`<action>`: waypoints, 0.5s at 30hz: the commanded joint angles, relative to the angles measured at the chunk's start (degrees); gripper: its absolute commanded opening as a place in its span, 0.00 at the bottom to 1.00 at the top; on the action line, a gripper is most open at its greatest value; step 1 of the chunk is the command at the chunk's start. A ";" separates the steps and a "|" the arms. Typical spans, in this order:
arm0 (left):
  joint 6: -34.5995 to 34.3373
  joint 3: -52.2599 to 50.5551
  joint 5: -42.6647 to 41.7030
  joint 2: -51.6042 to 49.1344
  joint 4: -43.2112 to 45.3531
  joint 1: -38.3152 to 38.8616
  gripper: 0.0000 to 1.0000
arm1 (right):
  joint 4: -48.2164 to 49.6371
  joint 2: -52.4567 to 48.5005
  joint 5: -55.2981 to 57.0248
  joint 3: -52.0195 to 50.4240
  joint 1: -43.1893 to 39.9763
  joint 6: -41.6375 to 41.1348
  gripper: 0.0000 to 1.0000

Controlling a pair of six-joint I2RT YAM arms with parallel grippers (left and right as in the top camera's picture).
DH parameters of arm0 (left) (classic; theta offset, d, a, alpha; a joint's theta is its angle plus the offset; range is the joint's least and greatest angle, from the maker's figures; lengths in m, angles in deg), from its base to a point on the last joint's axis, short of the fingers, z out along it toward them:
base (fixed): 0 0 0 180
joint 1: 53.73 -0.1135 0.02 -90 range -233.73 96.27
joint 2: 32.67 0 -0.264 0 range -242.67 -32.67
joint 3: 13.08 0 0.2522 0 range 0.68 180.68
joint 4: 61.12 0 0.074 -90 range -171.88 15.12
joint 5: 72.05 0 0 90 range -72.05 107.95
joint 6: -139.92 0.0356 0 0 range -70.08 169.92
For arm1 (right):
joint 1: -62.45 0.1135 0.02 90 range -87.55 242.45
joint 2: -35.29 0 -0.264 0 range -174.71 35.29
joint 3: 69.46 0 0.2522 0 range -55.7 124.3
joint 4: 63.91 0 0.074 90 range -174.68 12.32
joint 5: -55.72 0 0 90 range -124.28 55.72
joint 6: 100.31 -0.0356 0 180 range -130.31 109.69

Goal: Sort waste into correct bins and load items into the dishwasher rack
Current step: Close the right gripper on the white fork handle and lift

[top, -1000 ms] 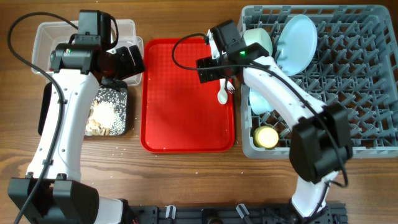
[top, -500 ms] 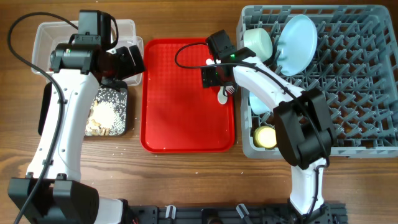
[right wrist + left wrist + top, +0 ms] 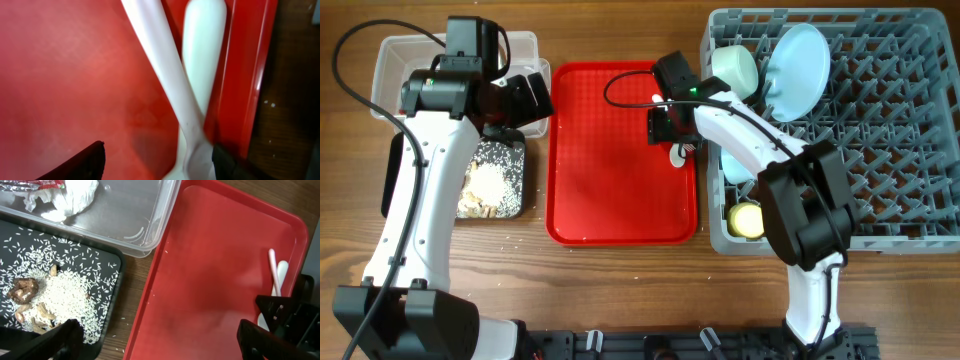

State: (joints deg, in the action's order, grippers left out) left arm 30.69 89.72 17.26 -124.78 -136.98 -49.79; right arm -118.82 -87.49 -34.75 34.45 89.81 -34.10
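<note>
The white plastic fork and spoon (image 3: pixel 678 155) lie crossed at the red serving tray's right edge. My right gripper (image 3: pixel 672 128) is low over them and open. In the right wrist view its fingers (image 3: pixel 157 162) straddle the two white handles (image 3: pixel 167 75). My left gripper (image 3: pixel 525 100) hangs open and empty (image 3: pixel 160 345) between the bins and the red tray. The clear tub (image 3: pixel 150 225) holds crumpled white paper (image 3: pixel 70 195) and the red sauce packet (image 3: pixel 42 184). The black tray (image 3: pixel 100 260) holds rice and brown bits (image 3: pixel 55 292).
The grey dishwasher rack (image 3: pixel 880 150) at right holds the pale green bowl (image 3: pixel 738 62), the light blue plate (image 3: pixel 798 68), the light blue bowl (image 3: pixel 735 165) and the yellow cup (image 3: pixel 750 220). The red tray (image 3: pixel 610 180) lies in the middle. Rice grains lie scattered on the wood (image 3: pixel 132 305).
My right gripper has dropped and shifted slightly toward me onto the fork and spoon. The left arm has not moved.
</note>
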 commanded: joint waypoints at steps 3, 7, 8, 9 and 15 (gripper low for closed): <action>-0.70 0.94 0.55 0.70 0.11 -0.33 1.00 | -1.77 -2.43 -2.38 0.11 0.26 -3.78 0.66; -0.70 0.94 0.55 0.70 0.11 -0.33 1.00 | -1.99 -3.98 -5.33 0.11 0.55 -3.80 0.64; -0.70 0.94 0.55 0.70 0.11 -0.33 1.00 | -1.99 -4.17 -6.32 0.11 0.61 -3.82 0.63; -0.70 0.94 0.55 0.70 0.11 -0.33 1.00 | -1.99 -4.39 -7.21 0.11 0.66 -3.82 0.60; -0.70 0.94 0.55 0.70 0.11 -0.33 1.00 | -1.97 -4.42 -7.52 0.11 1.92 -3.80 0.30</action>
State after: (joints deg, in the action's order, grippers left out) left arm 30.69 89.72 17.26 -124.78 -136.96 -49.79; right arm -120.48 -89.08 -40.04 34.47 90.48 -37.62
